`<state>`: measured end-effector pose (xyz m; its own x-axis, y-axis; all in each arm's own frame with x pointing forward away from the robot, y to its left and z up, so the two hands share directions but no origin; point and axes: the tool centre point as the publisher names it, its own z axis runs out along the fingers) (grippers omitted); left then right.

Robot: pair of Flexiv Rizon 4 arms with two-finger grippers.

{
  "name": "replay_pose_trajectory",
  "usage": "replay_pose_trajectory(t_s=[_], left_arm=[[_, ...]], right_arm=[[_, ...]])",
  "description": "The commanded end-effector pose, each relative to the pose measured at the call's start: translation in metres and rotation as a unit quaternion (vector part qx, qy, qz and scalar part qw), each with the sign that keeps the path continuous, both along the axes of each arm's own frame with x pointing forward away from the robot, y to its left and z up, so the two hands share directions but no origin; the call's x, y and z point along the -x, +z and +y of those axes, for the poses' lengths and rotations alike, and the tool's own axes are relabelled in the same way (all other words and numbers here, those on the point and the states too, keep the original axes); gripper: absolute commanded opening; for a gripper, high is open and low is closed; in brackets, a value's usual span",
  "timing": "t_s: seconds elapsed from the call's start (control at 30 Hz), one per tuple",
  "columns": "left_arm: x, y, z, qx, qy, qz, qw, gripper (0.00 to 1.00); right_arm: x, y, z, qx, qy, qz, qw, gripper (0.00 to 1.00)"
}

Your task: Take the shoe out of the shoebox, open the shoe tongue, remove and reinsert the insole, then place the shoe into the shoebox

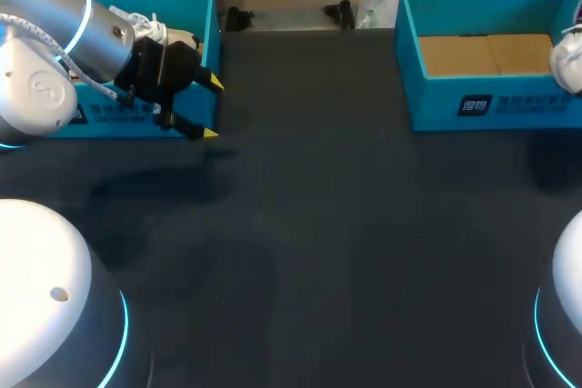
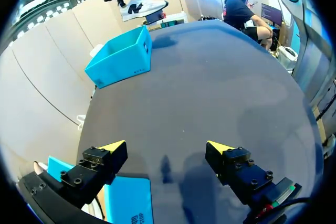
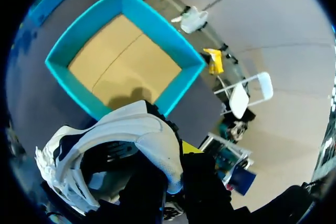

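Observation:
A white shoe with black trim point(image 3: 131, 140) hangs above the open blue shoebox point(image 3: 73, 30), whose brown cardboard floor is bare. My right gripper point(image 3: 181, 153) is shut on the shoe near its collar; only one yellow tip shows. In the head view just the shoe's edge point(image 1: 571, 61) shows at the right border, over the shoebox point(image 1: 491, 97). The left wrist view shows the shoe point(image 2: 142, 8) held up beyond the shoebox point(image 2: 121, 59). My left gripper point(image 1: 209, 108) stands open and holds nothing, at the front corner of a second blue box point(image 1: 195, 20); its fingers point(image 2: 113, 146) spread wide over the table.
The second blue box point(image 2: 128, 200) lies at the table's far left, under my left wrist. The dark table point(image 1: 346, 224) stretches between the two boxes. My arms' white bases stand at both near corners.

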<state>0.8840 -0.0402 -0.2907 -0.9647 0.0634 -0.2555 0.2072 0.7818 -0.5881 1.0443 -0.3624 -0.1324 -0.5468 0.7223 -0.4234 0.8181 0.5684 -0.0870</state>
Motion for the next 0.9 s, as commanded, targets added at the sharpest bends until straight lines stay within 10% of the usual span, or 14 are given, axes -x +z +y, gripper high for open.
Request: replay_pose_trajectory(t_s=[0.03,0.9], left_arm=[[-0.0005,0.0001,-0.0007,-0.002,0.0,0.0,1.0,1.0],[-0.0005,0.0001,-0.0007,-0.002,0.0,0.0,1.0,1.0]], right_arm=[[0.0083,0.002,-0.0018,-0.015,-0.312,-0.094,0.945,0.0],[0.0112,-0.0006,-0.0028,-0.013,-0.346,-0.071,0.935,0.0]])
